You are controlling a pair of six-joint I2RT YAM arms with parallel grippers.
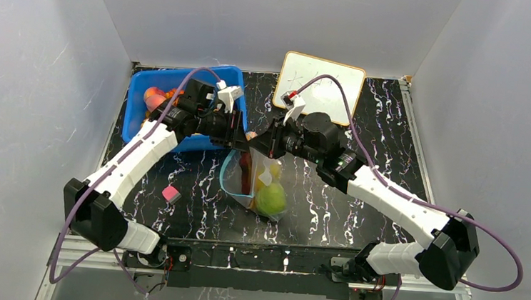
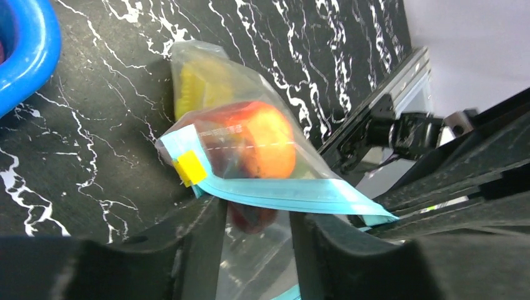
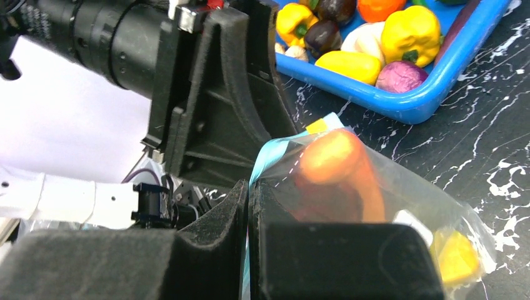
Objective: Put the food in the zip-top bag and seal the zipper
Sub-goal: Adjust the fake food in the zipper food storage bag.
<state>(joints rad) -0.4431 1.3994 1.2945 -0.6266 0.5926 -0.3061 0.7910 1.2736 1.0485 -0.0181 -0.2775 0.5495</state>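
The left end effector (image 1: 238, 136) stands with jaws parted, film of the zip-top bag (image 1: 264, 182) between them. The bag lies mid-desk (image 1: 359, 200), holding a peach (image 2: 265, 140) and a green round fruit (image 1: 271, 198). The right end effector (image 3: 248, 206) is clenched on the zipper (image 3: 269, 154).

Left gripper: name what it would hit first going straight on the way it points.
Likely the zip-top bag: its zipper crosses just past the left gripper, with an orange-red food piece right behind inside the bag. Depth is unclear.
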